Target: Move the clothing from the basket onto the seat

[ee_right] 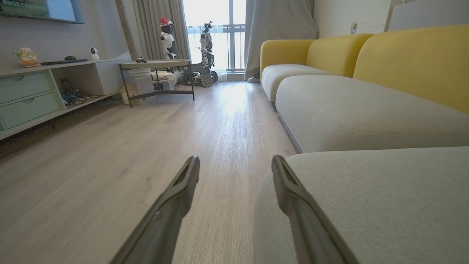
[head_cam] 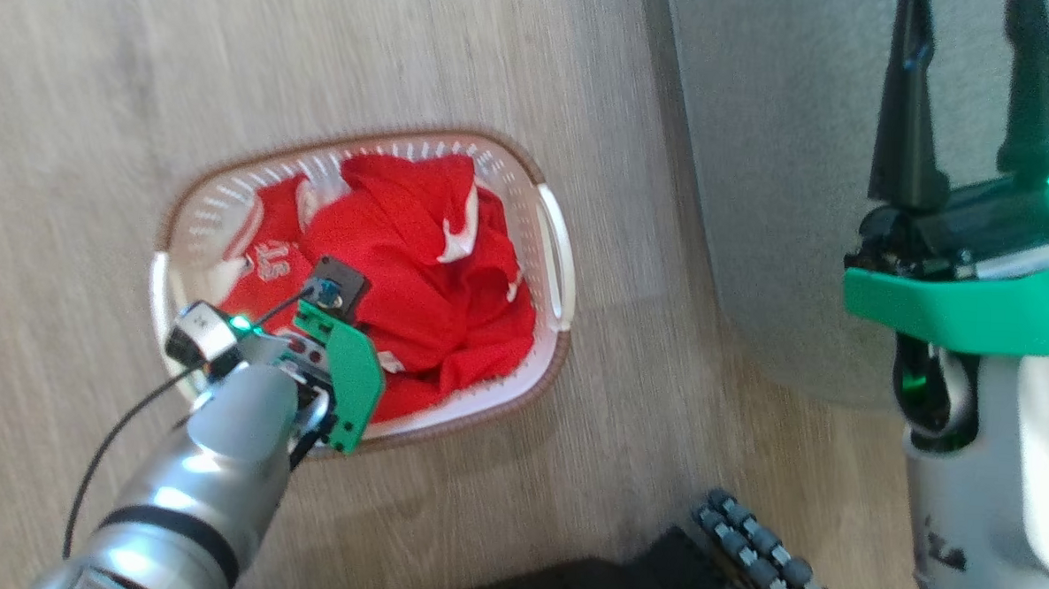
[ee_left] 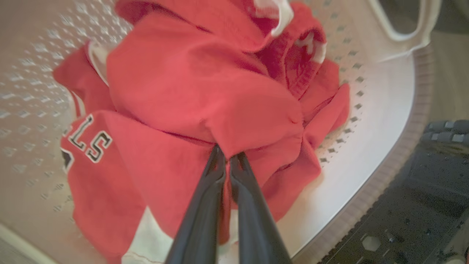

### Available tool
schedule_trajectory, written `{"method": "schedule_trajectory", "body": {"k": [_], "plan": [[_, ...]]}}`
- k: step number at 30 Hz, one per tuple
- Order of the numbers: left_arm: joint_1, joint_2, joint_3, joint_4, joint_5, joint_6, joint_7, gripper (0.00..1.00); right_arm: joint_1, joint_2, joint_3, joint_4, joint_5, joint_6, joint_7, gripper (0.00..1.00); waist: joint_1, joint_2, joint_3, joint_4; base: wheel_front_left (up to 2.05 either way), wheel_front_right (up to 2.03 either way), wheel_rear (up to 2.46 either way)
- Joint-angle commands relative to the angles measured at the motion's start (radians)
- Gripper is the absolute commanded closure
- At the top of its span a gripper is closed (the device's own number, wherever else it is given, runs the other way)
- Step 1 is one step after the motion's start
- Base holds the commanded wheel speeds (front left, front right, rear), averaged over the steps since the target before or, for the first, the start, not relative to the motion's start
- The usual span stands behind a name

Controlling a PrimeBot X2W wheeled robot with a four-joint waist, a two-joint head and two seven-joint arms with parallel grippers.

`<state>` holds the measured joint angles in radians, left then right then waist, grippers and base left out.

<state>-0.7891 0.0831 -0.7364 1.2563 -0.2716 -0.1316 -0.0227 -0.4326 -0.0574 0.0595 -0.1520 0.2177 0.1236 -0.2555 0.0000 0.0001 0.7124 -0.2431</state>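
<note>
The basket [head_cam: 551,243] sits on the wood floor [head_cam: 322,55], just beside the big grey-green seat [head_cam: 778,164]. The red clothes [head_cam: 428,273] are all inside the basket, in a soft, crumpled heap. One piece lies on top and takes up most of the room. Another piece peeks out from under it on the side away from the seat, and it has white writing on it. White stripes and trim show here and there.

The left arm reaches down into the basket. In the left wrist view, the left claw [ee_left: 228,156] is closed. Its two dark fingers almost touch, and a fold of the top red piece is pinched between the tips. The cloth bunches up around them.

The right claw [ee_right: 235,163] is open, with a wide gap between its fingers, and it holds nothing. It is up in the air by the round edge of the seat. One finger is over the seat and the other is over the floor.

The robot's dark base [head_cam: 761,553], with small grey rollers, is on the floor near the basket.
</note>
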Motion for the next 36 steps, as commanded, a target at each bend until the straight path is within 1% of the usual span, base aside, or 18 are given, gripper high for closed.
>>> {"method": "schedule_trajectory", "body": {"k": [1,5,6,9,14,18,24,26,27,32,34,36], "plan": [[0.034,0.003,0.007,-0.021,-0.02,0.001,-0.022,1.0,0.041,0.007,0.01,-0.023,-0.007,0.007,-0.006,0.0,0.0,-0.0001,-0.079,0.03,0.0,0.0,0.0],[0.074,-0.01,-0.028,-0.064,-0.111,0.001,-0.08,1.0,0.069,0.007,0.013,-0.006,-0.023,0.007,-0.006,0.0,0.0,-0.0001,-0.179,0.056,0.0,0.0,0.0],[0.093,-0.014,-0.051,-0.091,-0.157,0.001,-0.103,1.0,0.085,0.007,0.017,0.004,-0.029,0.007,-0.006,0.0,0.0,-0.0001,-0.228,0.067,0.0,0.0,0.0],[0.114,-0.015,-0.084,-0.129,-0.216,0.001,-0.131,1.0,0.113,0.0,0.018,0.017,-0.033,0.007,-0.006,0.0,0.0,-0.0001,-0.296,0.085,0.0,0.0,0.0],[0.132,0.001,-0.131,-0.189,-0.285,0.001,-0.177,1.0,0.163,-0.018,0.017,0.034,-0.031,0.007,-0.006,0.0,0.0,-0.0001,-0.401,0.115,0.0,0.0,0.0],[0.142,0.022,-0.147,-0.244,-0.323,0.001,-0.209,1.0,0.201,-0.033,0.017,0.047,-0.026,0.007,-0.006,0.0,0.0,-0.0001,-0.474,0.137,0.0,0.0,0.0],[0.153,0.053,-0.129,-0.345,-0.343,0.003,-0.233,1.0,0.251,-0.044,0.025,0.06,-0.017,0.007,-0.006,0.0,0.0,-0.0001,-0.561,0.161,0.0,0.0,0.0],[0.157,0.061,-0.113,-0.394,-0.347,0.01,-0.236,1.0,0.266,-0.045,0.028,0.063,-0.014,0.007,-0.006,0.0,0.0,-0.0001,-0.583,0.168,0.0,0.0,0.0],[0.157,0.061,-0.113,-0.394,-0.347,0.01,-0.236,1.0,0.266,-0.045,0.028,0.063,-0.014,0.007,-0.006,0.0,0.0,-0.0001,-0.583,0.168,0.0,0.0,0.0],[0.157,0.097,-0.068,-0.548,-0.355,0.047,-0.238,1.0,0.301,-0.044,0.049,0.073,-0.005,0.007,-0.006,0.0,0.0,-0.0001,-0.625,0.182,0.0,0.0,0.0],[0.15,0.123,-0.054,-0.611,-0.351,0.072,-0.236,1.0,0.309,-0.042,0.056,0.076,-0.002,0.007,-0.006,0.0,0.0,-0.0001,-0.636,0.184,0.0,0.0,0.0],[0.147,0.145,-0.035,-0.681,-0.364,0.087,-0.22,1.0,0.316,-0.037,0.063,0.078,0.001,0.007,-0.006,0.0,0.0,-0.0001,-0.644,0.185,0.0,0.0,0.0]]}}
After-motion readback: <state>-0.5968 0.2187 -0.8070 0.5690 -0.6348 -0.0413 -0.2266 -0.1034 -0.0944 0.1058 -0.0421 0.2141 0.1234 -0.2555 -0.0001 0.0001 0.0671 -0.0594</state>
